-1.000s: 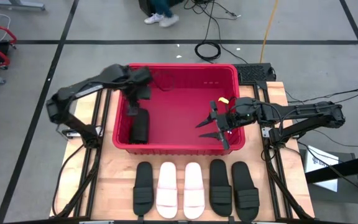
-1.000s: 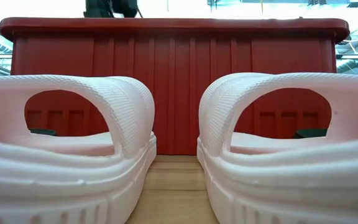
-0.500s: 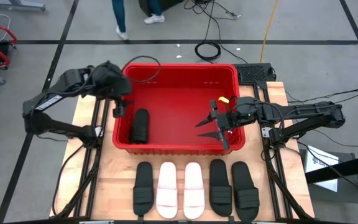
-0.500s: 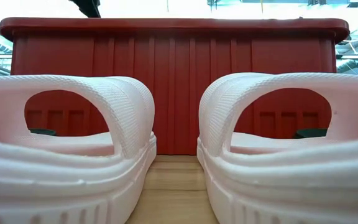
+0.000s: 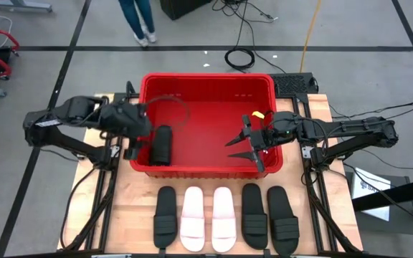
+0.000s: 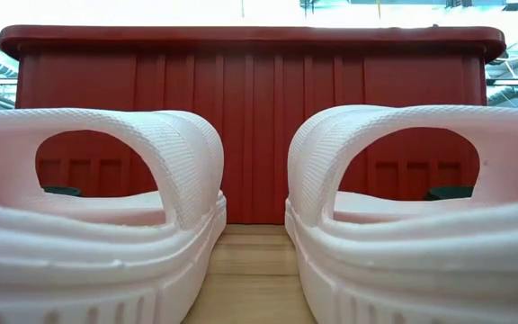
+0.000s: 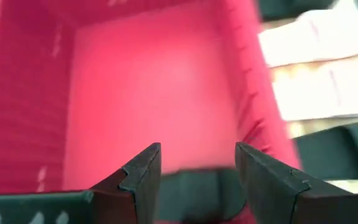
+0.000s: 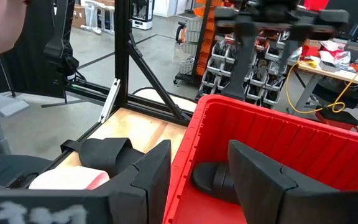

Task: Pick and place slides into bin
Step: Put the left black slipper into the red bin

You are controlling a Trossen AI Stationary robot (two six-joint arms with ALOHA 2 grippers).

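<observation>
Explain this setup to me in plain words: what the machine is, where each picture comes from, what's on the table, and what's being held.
Two dark robot arms work at a wooden table. One picture looks straight down, one sits at table height, and one comes from each wrist. The red bin already holds one black slide. Five more wait in a row in front of it: black slides outside, two white slides in the middle. The left tool is at the bin's left wall, open and empty. The right tool hovers above the bin, open and empty too.

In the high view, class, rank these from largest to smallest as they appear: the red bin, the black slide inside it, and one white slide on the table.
1. Red bin, by far.
2. The white slide.
3. The black slide.
</observation>
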